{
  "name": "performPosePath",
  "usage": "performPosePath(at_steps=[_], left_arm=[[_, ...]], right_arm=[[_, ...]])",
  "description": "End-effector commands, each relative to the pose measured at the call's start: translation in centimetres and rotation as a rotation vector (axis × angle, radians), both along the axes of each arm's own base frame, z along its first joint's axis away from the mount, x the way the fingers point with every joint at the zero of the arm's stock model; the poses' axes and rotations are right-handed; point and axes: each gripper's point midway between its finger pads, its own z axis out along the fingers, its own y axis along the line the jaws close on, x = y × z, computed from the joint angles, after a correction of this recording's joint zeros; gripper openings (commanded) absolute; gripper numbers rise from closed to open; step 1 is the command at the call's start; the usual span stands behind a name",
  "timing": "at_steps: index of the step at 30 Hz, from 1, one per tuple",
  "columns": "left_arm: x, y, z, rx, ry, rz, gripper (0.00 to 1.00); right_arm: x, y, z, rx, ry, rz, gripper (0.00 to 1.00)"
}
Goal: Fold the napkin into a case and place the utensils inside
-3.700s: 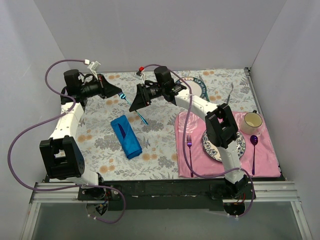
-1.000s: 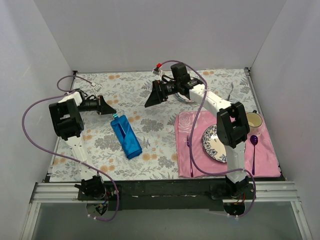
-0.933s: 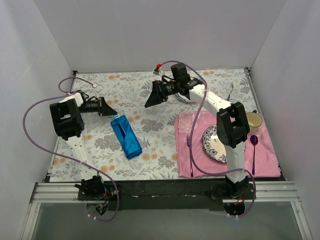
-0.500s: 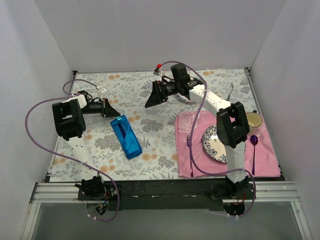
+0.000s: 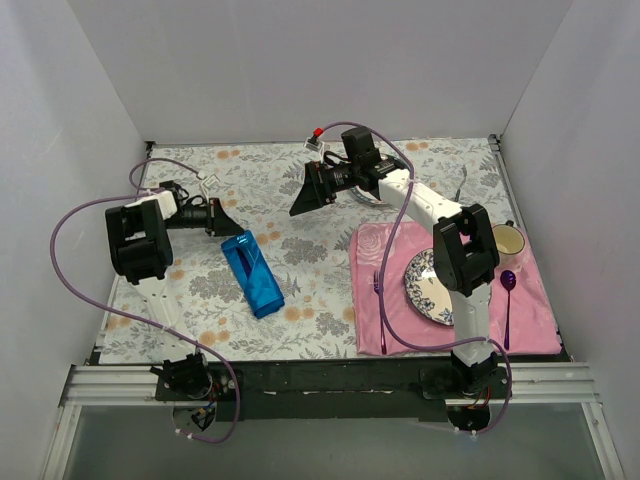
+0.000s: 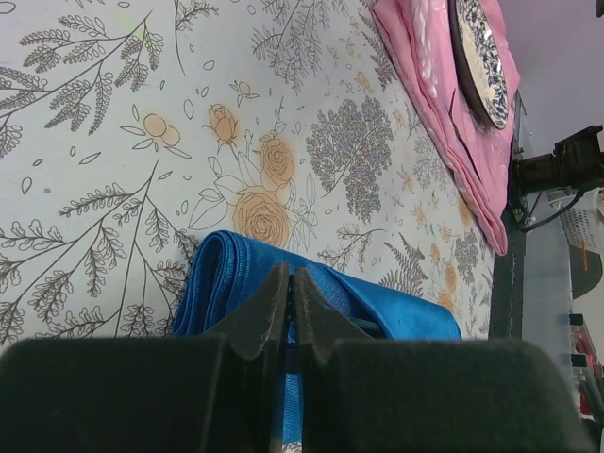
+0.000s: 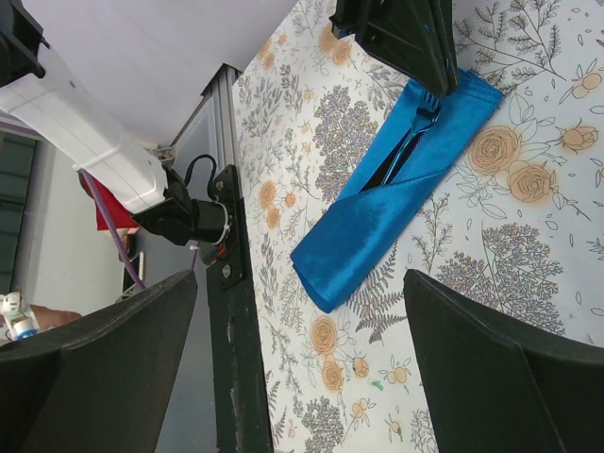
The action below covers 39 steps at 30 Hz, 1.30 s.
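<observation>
A: Where is the napkin?

B: The napkin lies folded as a narrow case on the left half of the floral tablecloth. Its long side runs from far left to near right. In the right wrist view the light-blue fork lies tucked in it, its end showing toward the far end.

A: And the claws?

B: The left gripper has its jaws pressed together, with its tips right at the case's far end. It nips the light-blue fork by its tined end. The right gripper stands wide and holds nothing, hanging over the cloth beyond the case and apart from it.

A: What else is around?

B: On the right, a pink placemat carries a patterned plate, half hidden by the right arm. A magenta fork lies left of the plate, with a purple spoon and a cup to its right. All of these are well apart from the case.
</observation>
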Motion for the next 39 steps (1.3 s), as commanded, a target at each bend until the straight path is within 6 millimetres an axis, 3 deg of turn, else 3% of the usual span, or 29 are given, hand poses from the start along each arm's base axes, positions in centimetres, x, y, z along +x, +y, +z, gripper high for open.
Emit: performPosePath(at_steps=[1, 29, 39], left_arm=[[0.1, -0.4, 2.4, 0.008, -0.081, -0.011, 0.00], [-1.3, -1.6, 1.5, 0.011, -0.028, -0.027, 0.03], [-0.3, -1.1, 1.3, 0.063, -0.033, -0.006, 0.29]], right_arm=[[-0.5, -0.2, 2.2, 0.040, -0.046, 0.019, 0.99], [-0.2, 0.0, 2.4, 0.047, -0.044, 0.016, 0.99], [0.1, 0.1, 2.5, 0.051, -0.047, 0.013, 0.99]])
